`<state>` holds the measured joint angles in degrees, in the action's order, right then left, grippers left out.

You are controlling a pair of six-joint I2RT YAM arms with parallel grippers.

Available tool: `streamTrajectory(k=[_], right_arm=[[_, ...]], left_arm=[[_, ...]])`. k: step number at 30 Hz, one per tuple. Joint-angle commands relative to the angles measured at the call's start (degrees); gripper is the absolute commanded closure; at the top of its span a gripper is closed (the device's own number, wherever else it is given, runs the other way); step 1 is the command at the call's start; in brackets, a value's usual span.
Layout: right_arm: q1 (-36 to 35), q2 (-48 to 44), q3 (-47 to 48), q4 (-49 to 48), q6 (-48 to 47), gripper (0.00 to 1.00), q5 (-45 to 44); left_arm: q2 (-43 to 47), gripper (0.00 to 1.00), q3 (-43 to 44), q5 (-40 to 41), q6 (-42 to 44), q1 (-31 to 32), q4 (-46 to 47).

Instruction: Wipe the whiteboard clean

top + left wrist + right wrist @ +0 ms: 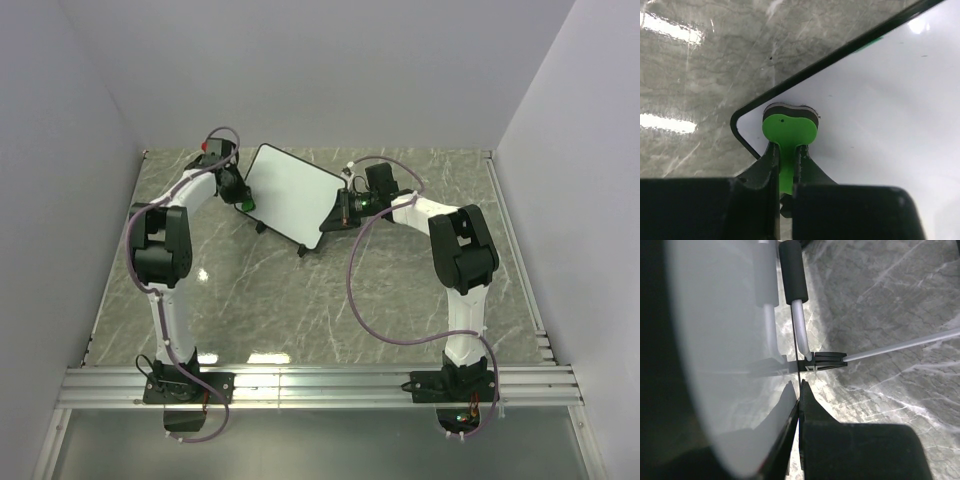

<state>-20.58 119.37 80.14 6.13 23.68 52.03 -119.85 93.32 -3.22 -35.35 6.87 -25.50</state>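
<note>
The whiteboard (291,193), white with a thin black frame, stands tilted at the back middle of the table. My left gripper (243,201) is shut on a small green eraser (789,131), whose dark pad presses on the board's surface (880,115) near its rounded corner. My right gripper (346,208) is shut on the board's right edge, seen edge-on in the right wrist view (799,390). The board's face (725,365) fills the left of that view. The board looks clean apart from tiny specks.
Grey marble tabletop (300,300) lies under the board. A black foot with a grey metal stand rod (827,360) sits behind the board. White walls enclose the table on three sides. A metal rail (320,385) runs along the near edge.
</note>
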Motion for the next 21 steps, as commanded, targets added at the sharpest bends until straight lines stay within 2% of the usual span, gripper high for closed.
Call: streamTrajectory(k=[1, 3, 7, 18, 20, 21], right_arm=[[-3.2, 2.7, -3.9, 14.5, 0.4, 1.00, 1.3], [-3.2, 2.2, -5.1, 14.4, 0.2, 1.00, 0.6], [-3.2, 0.7, -6.7, 13.6, 1.2, 1.00, -0.2], [-1.0, -4.2, -11.8, 14.1, 1.9, 1.00, -6.1], [-0.3, -5.2, -12.5, 14.3, 2.2, 1.00, -7.5], [-0.2, -5.5, -12.8, 14.8, 2.2, 1.00, -8.1]], left_arm=[[5.7, 1.00, 5.4, 3.0, 1.9, 1.6, -5.3], [7.2, 1.00, 6.7, 3.0, 2.0, 1.3, -6.1], [13.3, 1.00, 3.6, 11.2, 2.8, 1.2, -5.8], [24.1, 0.99, -16.2, 17.1, 2.6, -2.9, -6.9], [25.0, 0.93, -18.9, 17.5, 2.0, -3.4, -7.5], [25.4, 0.85, -19.7, 17.7, 1.5, -3.4, -7.9]])
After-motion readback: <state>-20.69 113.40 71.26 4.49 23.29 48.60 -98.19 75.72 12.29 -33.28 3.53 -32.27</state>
